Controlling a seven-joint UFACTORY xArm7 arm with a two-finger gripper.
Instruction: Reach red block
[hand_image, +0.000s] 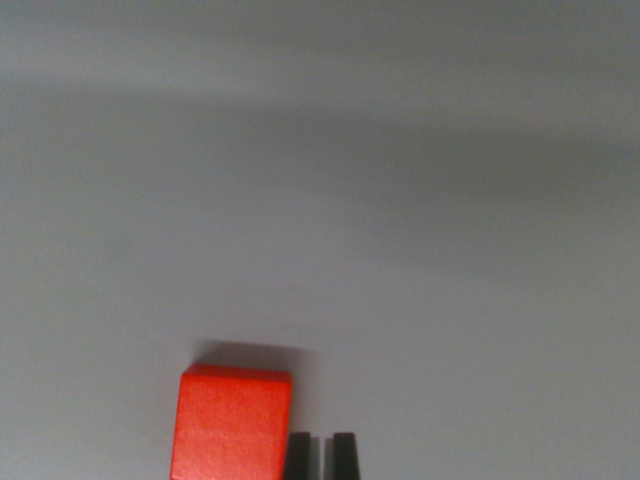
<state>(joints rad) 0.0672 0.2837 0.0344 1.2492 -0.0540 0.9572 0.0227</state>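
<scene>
**Claw beside the block, not yet over it**

Two dark fingertips of the claw (320, 455) poke up from the bottom edge, standing close together with only a thin slit between them and nothing held — nearly closed, by the look of it. Just to the wrist view's left sits the red block (232, 425) on the plain grey worktop (420, 250), its right edge almost touching the nearer fingertip.

Judging by this, the reach is not done yet — what remains is a small sideways shift to centre on the block and a clear descent to it.

Its top face looks roughly square, edges lined up with the frame; no clear long axis shows, and its lower part is cut off.
</scene>
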